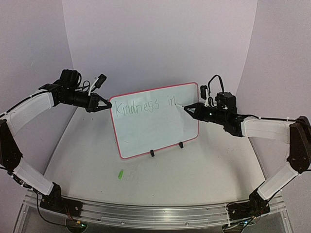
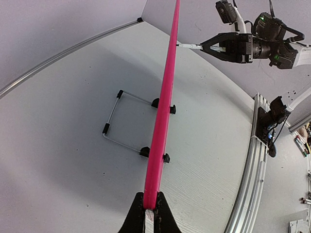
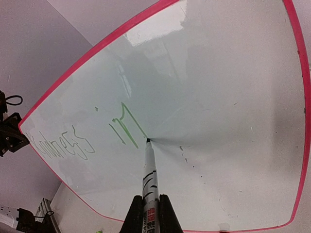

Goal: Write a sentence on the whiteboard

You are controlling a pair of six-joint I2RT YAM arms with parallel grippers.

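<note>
Whiteboard [image 1: 155, 133] stands upright in the middle of the surface [image 1: 209, 170]. Left gripper [image 1: 104, 104] pinches its left rim. Right gripper [image 1: 188, 108] clamps a marker [image 3: 149, 170]; tip touches the board just right of the green sentence [image 1: 141, 108], which reads roughly "Kindness in" along the top.

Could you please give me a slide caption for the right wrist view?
Right end effector holds a marker tip against the whiteboard beside green writing.
</note>
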